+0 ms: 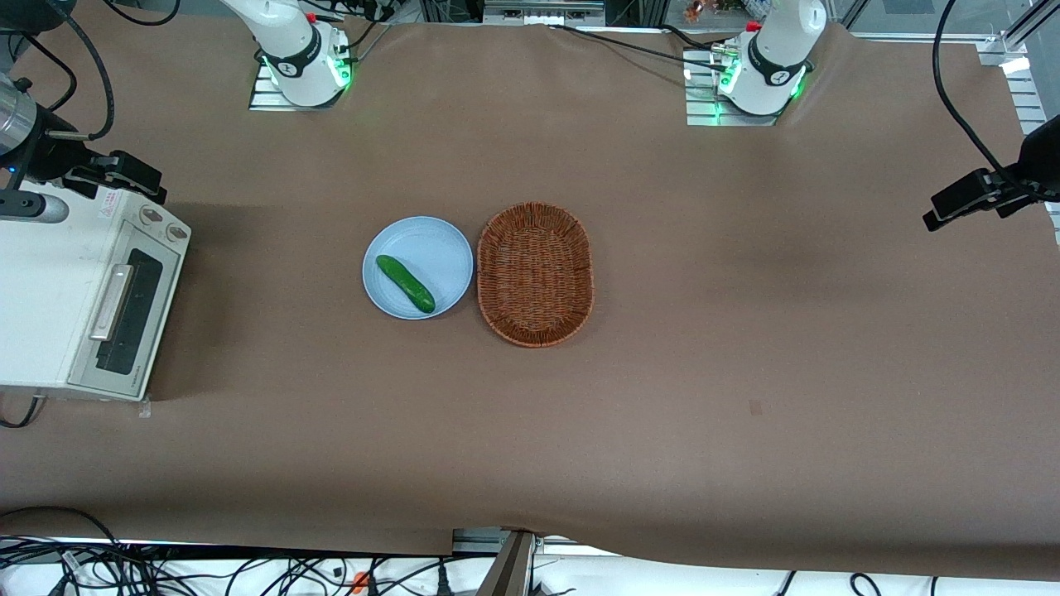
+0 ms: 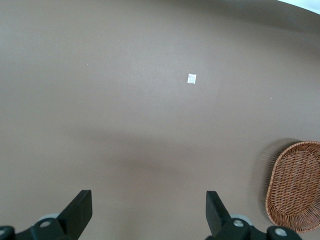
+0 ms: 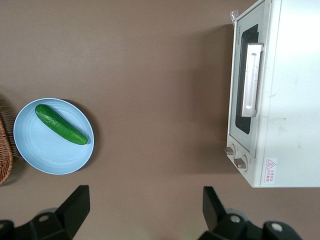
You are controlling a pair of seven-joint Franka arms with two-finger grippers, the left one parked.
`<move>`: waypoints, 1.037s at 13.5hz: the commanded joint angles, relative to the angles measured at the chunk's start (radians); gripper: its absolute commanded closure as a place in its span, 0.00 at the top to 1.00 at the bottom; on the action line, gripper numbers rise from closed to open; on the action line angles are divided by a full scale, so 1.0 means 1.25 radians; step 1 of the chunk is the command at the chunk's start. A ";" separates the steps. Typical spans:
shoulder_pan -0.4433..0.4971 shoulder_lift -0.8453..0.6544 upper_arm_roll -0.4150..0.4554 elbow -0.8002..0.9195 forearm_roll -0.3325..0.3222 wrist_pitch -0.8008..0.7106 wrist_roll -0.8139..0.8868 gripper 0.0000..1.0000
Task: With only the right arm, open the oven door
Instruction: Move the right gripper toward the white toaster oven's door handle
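Observation:
The cream-white toaster oven (image 1: 50, 290) stands at the working arm's end of the table. Its oven door (image 1: 124, 310), with dark glass and a silver bar handle (image 1: 112, 302), is closed. The door also shows in the right wrist view (image 3: 246, 107) with its handle (image 3: 252, 80). The right arm's black gripper (image 1: 141, 178) hangs high above the oven's corner by the two knobs (image 1: 163, 223), farther from the front camera than the door handle. In the right wrist view the gripper (image 3: 145, 197) is open and empty, with its fingers (image 3: 79, 199) wide apart over bare table.
A light blue plate (image 1: 435, 244) holding a green cucumber (image 1: 406, 284) sits mid-table, beside a brown wicker basket (image 1: 537, 327). The plate (image 3: 45, 152), cucumber (image 3: 61, 125) and basket edge (image 3: 4, 150) also show in the right wrist view. Brown cloth covers the table.

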 commanded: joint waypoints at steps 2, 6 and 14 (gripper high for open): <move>0.000 0.014 0.000 0.024 -0.012 -0.029 -0.001 1.00; 0.001 0.015 0.002 0.026 -0.017 -0.017 0.005 1.00; 0.033 0.028 0.003 0.025 -0.053 -0.041 0.004 1.00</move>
